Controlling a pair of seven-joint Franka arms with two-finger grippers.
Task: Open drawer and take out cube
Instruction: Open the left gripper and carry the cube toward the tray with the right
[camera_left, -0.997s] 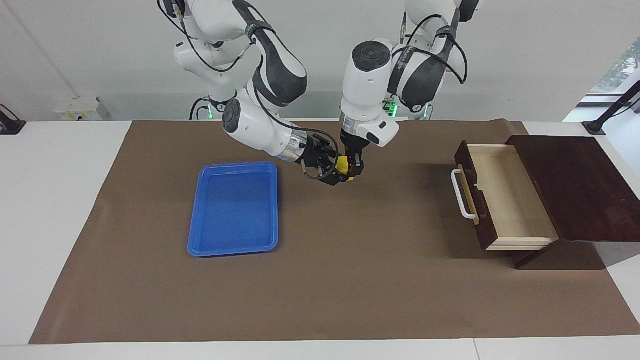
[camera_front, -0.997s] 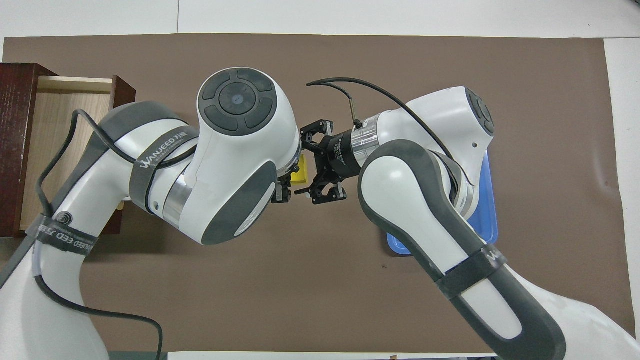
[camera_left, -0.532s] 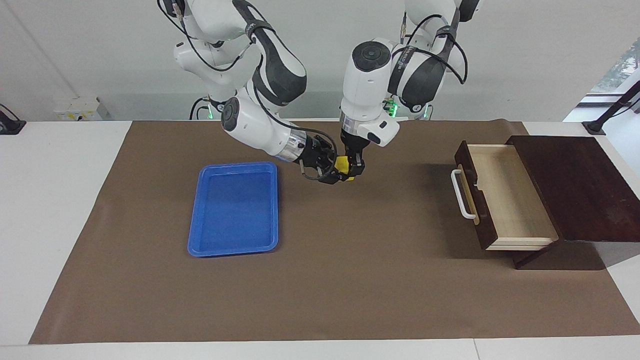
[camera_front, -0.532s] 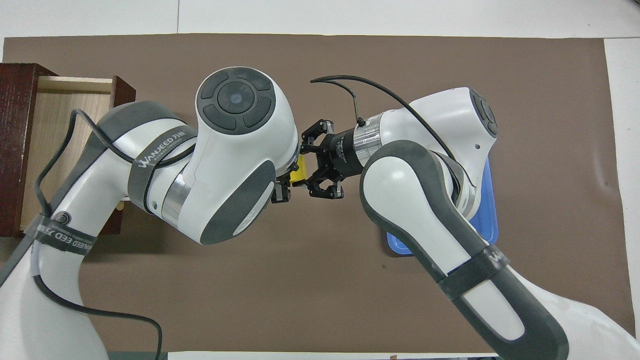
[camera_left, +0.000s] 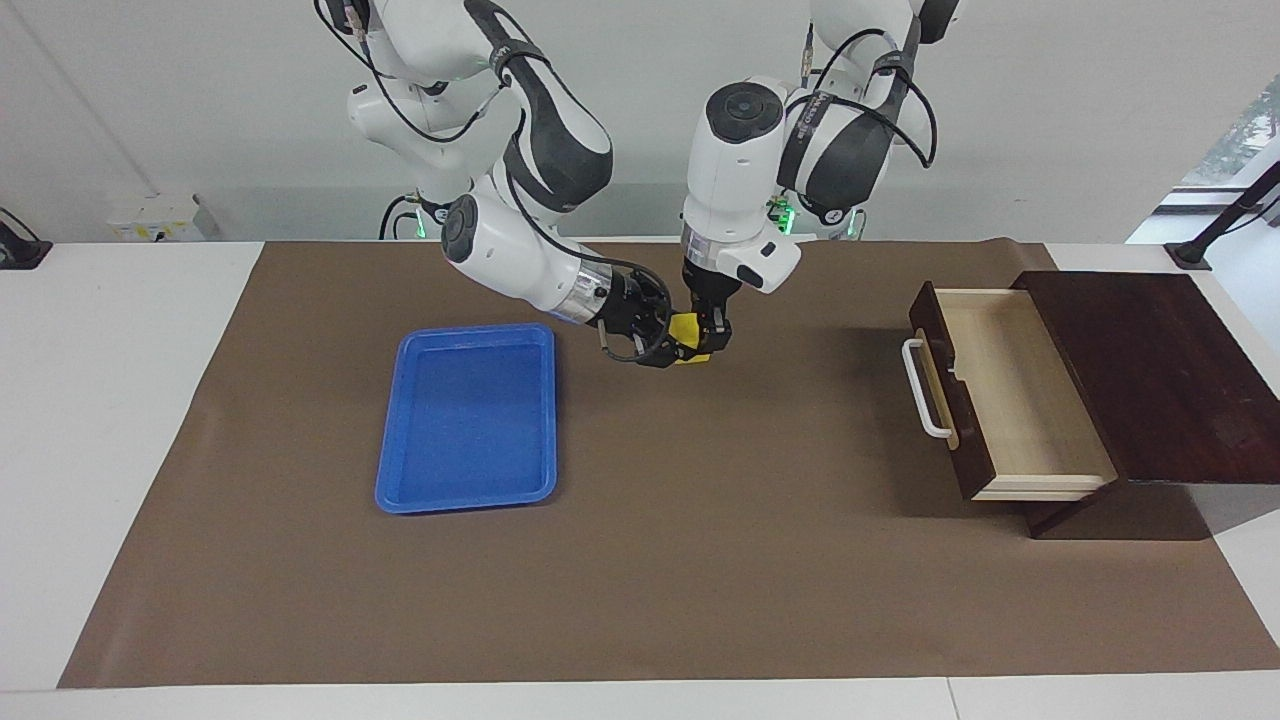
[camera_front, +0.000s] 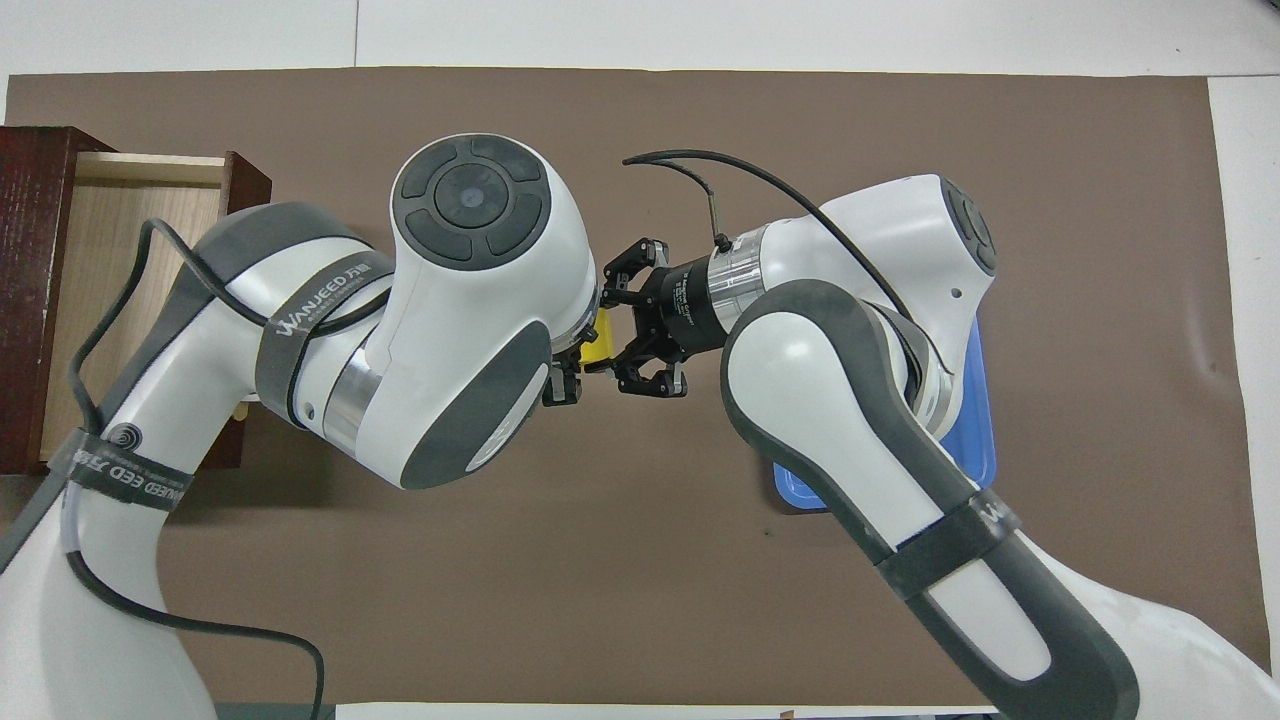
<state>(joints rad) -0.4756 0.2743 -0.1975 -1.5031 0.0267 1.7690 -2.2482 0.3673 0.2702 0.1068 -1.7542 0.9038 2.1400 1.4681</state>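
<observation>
The cube (camera_left: 686, 333) is suspended above the brown mat (camera_left: 700, 560), clear of its surface, at the meeting point of both grippers and over the bare strip of mat between the blue tray (camera_left: 468, 495) and the drawer (camera_left: 1010, 400). The left gripper (camera_left: 706, 340) descends vertically from its wrist, fingers pointing to 6 o'clock in the facing view, and is closed onto the cube. The right gripper (camera_left: 668, 345) approaches on a slant, its fingers pointing toward about 4 o'clock in the same view, and is likewise closed onto the cube, so the cube is clamped from two directions at once. In the overhead view the cube (camera_front: 599, 338) shows as a narrow yellow patch between the left arm's wrist housing and the right gripper (camera_front: 600, 345), whose outer links splay toward 12 and 6 o'clock while its fingertips bear on the cube. The drawer stands pulled out of its dark cabinet (camera_left: 1160, 380) at the left arm's end of the table, its pale interior exposed and its white handle (camera_left: 925, 390) facing the tray. The tray lies flat on the mat toward the right arm's end, well apart from the drawer.
</observation>
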